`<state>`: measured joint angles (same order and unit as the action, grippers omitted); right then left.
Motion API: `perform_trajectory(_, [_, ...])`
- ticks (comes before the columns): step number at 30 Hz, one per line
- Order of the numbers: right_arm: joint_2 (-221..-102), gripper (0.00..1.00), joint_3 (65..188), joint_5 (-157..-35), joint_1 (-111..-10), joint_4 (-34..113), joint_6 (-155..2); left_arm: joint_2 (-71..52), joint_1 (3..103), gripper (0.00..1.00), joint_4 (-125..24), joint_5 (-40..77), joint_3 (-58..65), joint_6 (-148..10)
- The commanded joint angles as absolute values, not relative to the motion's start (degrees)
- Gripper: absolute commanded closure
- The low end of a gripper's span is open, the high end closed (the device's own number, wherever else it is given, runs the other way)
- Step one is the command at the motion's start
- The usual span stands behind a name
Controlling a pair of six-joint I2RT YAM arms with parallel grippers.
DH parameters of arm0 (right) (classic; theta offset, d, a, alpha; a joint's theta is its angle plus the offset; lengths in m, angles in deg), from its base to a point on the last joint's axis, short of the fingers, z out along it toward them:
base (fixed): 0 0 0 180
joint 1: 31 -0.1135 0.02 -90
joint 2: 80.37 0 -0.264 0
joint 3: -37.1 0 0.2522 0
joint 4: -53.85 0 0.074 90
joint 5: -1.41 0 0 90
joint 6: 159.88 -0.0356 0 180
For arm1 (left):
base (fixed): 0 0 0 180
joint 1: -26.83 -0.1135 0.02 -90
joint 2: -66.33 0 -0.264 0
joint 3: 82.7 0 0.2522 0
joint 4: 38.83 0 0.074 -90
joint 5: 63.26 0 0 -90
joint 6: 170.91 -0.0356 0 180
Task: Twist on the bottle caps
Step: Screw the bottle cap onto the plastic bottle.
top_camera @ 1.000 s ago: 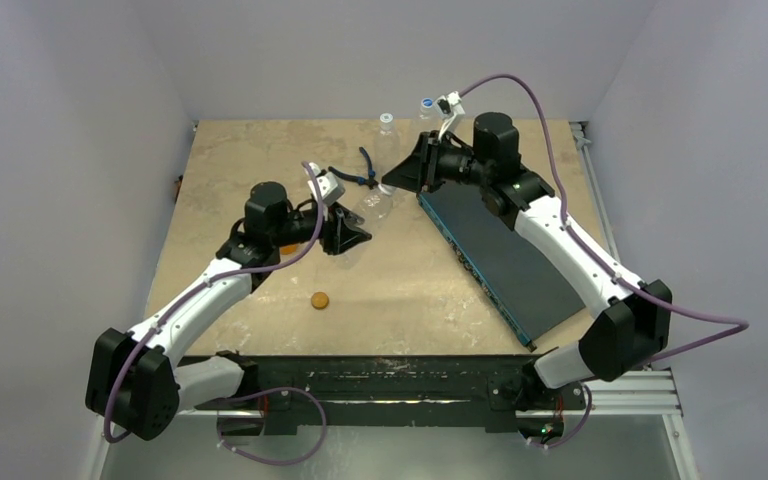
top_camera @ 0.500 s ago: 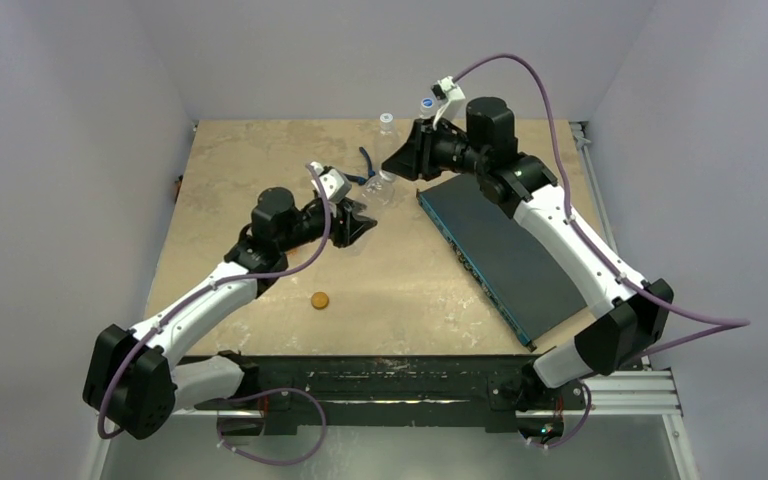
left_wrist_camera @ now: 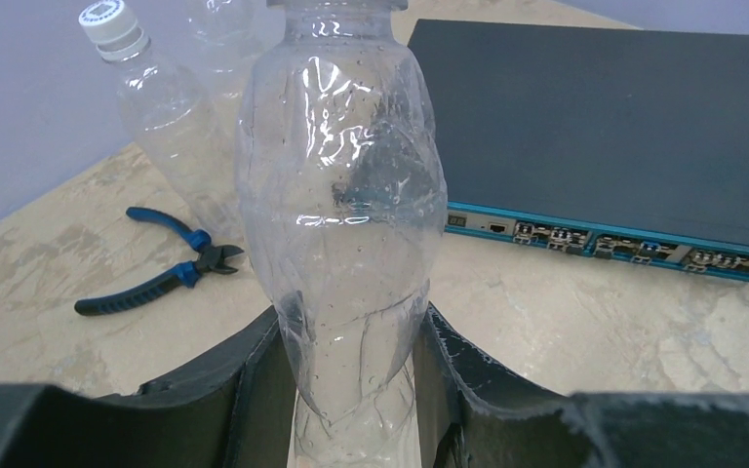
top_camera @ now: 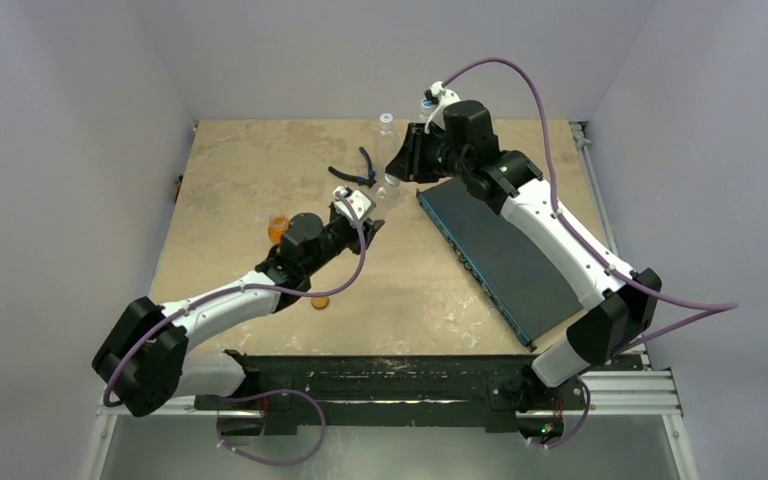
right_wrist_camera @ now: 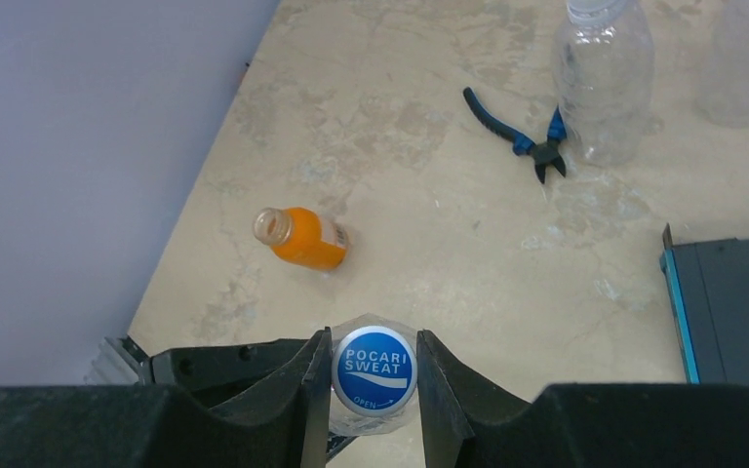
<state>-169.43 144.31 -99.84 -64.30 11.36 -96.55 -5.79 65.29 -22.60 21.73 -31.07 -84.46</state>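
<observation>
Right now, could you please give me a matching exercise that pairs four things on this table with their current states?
Things:
1. blue Pocari Sweat cap
2. small orange bottle
3. blue-handled pliers
4. clear bottle filling the left wrist view

States:
A. neck open, uncapped
B. clamped low in the left gripper
C. pinched by the right gripper
D. lying flat on the table beside a white-capped clear bottle

Pairs: 1-C, 2-A, 3-D, 4-B.
</observation>
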Motion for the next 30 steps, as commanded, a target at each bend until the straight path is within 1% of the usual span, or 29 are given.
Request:
perform_trajectory(1, [-171.7,0.82,144.2,-99.4,-68.8,0.0,-99.9,-6.3,69.1,1.0,-1.2,28.9,-31.0,-88.6])
perform_trajectory(8, [-172.2,0.78,144.3,-96.3,-69.3,-0.5,-100.8,-8.2,71.9,1.0,2.7,32.2,-34.2,-89.1])
perform_trajectory(14, [-171.8,0.76,145.2,-91.7,-70.2,-1.2,-100.6,-9.7,72.1,1.0,4.4,32.7,-35.7,-87.0])
perform_trajectory(19, [-171.5,0.73,145.7,-90.3,-70.8,-0.8,-100.8,-10.7,72.2,1.0,6.4,33.4,-36.4,-85.6])
perform_trajectory(20, [-171.4,0.72,145.8,-90.2,-70.9,1.9,-100.8,-10.8,72.2,1.0,6.7,33.5,-36.4,-85.5])
perform_trajectory(23, [-171.1,0.68,146.2,-89.8,-70.9,-0.6,-101.0,-11.3,72.2,1.0,7.3,33.6,-36.6,-85.1])
perform_trajectory(26, [-170.7,0.61,146.6,-89.3,-70.9,-0.4,-101.2,-11.7,72.1,1.0,7.8,33.5,-36.8,-84.6])
perform_trajectory(30, [-170.2,0.57,147.7,-88.7,-70.9,-0.5,-101.5,-12.0,72.1,1.0,8.4,33.7,-37.5,-84.2])
